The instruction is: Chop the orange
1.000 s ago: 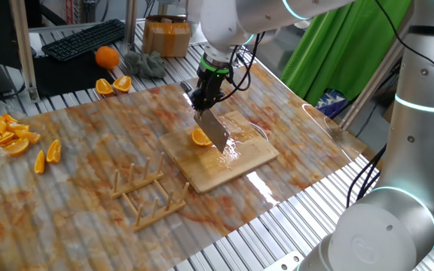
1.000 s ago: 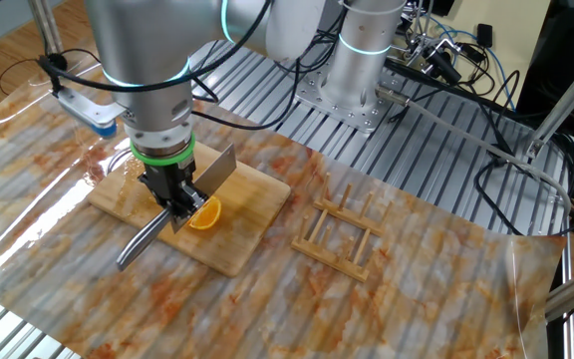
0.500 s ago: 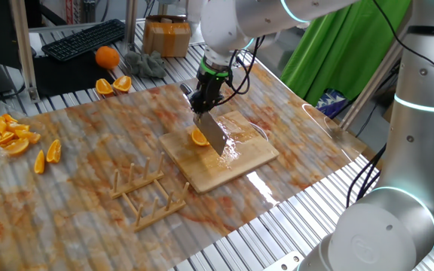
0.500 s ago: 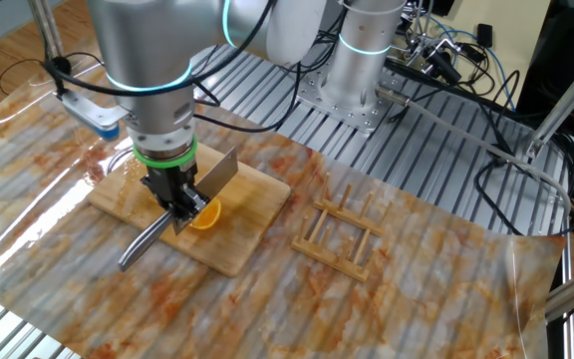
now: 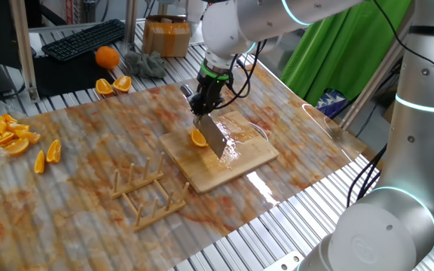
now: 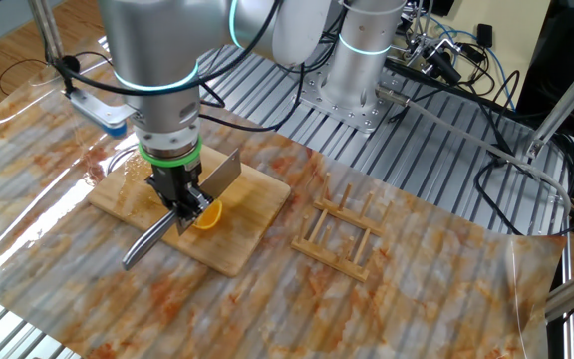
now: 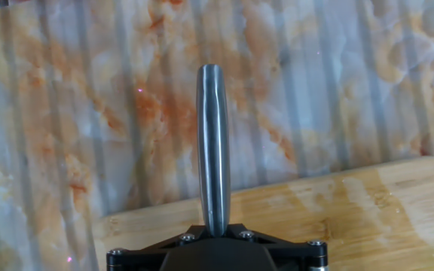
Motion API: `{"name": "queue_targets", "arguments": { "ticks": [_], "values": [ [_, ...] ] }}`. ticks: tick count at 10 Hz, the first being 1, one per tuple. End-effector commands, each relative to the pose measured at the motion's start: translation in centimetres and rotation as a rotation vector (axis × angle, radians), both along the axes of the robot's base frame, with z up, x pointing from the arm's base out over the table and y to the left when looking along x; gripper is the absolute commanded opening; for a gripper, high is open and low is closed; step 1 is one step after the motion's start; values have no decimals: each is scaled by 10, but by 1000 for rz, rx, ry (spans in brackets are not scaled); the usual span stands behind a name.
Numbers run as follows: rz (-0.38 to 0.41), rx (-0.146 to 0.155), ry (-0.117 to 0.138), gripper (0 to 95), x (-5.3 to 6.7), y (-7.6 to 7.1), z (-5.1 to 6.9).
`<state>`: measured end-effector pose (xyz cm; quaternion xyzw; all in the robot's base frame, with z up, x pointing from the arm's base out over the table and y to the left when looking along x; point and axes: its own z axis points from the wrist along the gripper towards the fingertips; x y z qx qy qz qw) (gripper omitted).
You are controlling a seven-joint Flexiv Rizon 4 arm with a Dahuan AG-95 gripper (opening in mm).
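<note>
While sitting small, wet and slippery mid-board, the orange (image 6: 206, 215) is needing pinning by its rind; gripper (image 6: 180, 199) jaws are clamping the knife (image 6: 213, 176).

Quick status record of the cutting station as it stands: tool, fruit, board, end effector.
end effector: shut on steel cleaver, pointing down
steel cleaver: blade down at the fruit, handle sticking out past the board edge
small orange crescent piece: on the board, beside the blade
rectangular wooden cutting board: flat on the marbled mat, wet sheen
</note>
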<state>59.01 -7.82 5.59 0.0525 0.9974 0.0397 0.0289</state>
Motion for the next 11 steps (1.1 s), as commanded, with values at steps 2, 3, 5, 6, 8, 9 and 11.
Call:
{"name": "queue_targets", "arguments": {
  "ticks": [2,3,5,6,8,9,11],
  "values": [
    [-10,-2,-21,0,-2,3,-7],
    [-16,-3,-28,0,-4,3,-7],
    [-29,-8,-52,0,-10,6,-10],
    [-34,-9,-58,0,-12,6,-11],
    [-41,-10,-56,0,-13,7,-8],
    [-41,-12,-55,0,-13,7,-6],
    [-41,-16,-46,0,-15,10,-3]
  ]
}}
